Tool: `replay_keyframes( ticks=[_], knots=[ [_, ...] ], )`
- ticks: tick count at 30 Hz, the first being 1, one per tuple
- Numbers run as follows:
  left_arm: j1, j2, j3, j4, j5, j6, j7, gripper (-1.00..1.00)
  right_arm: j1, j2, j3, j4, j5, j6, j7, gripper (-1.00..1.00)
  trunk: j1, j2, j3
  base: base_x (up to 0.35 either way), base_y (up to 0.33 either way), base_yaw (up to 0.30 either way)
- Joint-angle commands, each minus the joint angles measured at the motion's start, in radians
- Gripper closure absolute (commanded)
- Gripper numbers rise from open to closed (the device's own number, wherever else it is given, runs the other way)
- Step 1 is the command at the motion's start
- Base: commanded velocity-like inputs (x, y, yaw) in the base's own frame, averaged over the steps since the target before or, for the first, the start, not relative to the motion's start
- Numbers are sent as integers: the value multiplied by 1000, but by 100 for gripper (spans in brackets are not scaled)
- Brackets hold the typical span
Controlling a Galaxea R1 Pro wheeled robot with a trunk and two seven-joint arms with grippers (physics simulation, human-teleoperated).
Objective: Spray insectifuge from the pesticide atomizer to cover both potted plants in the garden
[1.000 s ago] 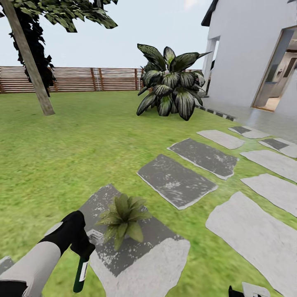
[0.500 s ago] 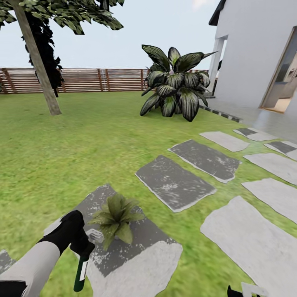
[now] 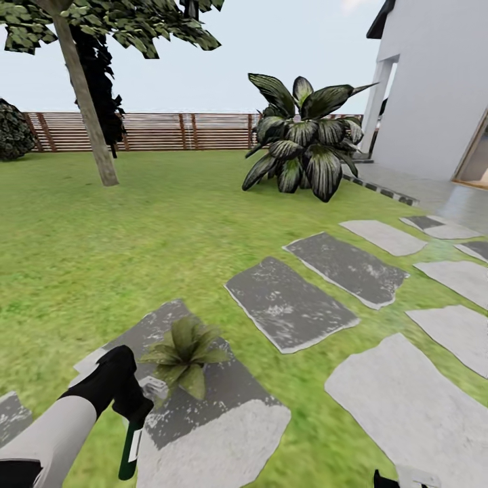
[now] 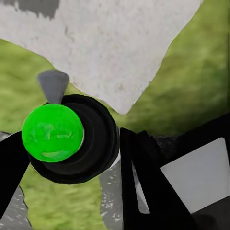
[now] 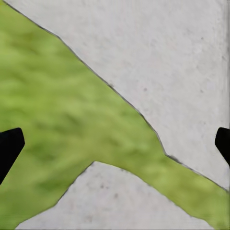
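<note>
The whole head view is seen to have swung leftward over the last second: the tree trunk and the big broad-leaved bush are now placed further right, and a dark shrub by the fence is brought into sight at far left. This is read as a turn of the camera, not of the things.

The pesticide atomizer is held at near left by the left gripper, whose jaws are closed around its neck, the bottle hanging downward; in the left wrist view its round dark body is seen between the fingers. One potted plant is found just right of that gripper, on a grey stepping stone.

The right gripper is held wide apart and empty over grass and stone.

Since the plant is kept close, spraying is judged imminent; the nozzle must probably be aimed at the leaves.
</note>
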Motion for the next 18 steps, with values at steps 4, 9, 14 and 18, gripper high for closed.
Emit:
replay_keyframes(
  ticks=[4,9,14,18],
  knots=[
    [3,0,-4,-1,-8,7,-7,100,-2,0,-7,2,11,-5,-4,-100,0,0,-1,124,-275,214],
    [2,2,-4,-8,-7,8,-11,100,-2,1,-7,2,12,-5,-4,-100,0,0,-1,171,-237,270],
    [-12,1,-15,-12,-15,8,-61,100,-2,0,-7,2,12,-5,-4,-100,0,0,-1,60,-35,217],
    [-55,12,-21,-2,-18,5,-93,100,-2,0,-7,2,12,-5,-2,-100,0,0,-1,4,-2,32]
  ],
)
